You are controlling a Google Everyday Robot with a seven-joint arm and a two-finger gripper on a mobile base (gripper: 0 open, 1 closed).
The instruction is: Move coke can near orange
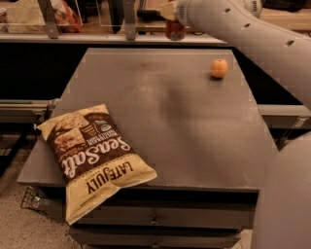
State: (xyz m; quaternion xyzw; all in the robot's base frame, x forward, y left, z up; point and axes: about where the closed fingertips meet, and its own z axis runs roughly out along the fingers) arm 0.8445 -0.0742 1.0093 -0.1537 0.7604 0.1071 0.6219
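Note:
The coke can (175, 30) is a small red can held up in the air above the far edge of the grey table (160, 112). My gripper (173, 14) is shut on the can from the side, at the top middle of the camera view. The orange (219, 68) sits on the table at the far right, to the right of and below the can, apart from it. My white arm reaches in from the right and hides only the table's front right corner.
A large tan-and-brown chip bag (92, 158) lies at the table's front left corner, overhanging the edge. A shelf with rails and bagged items (63, 14) runs behind the table.

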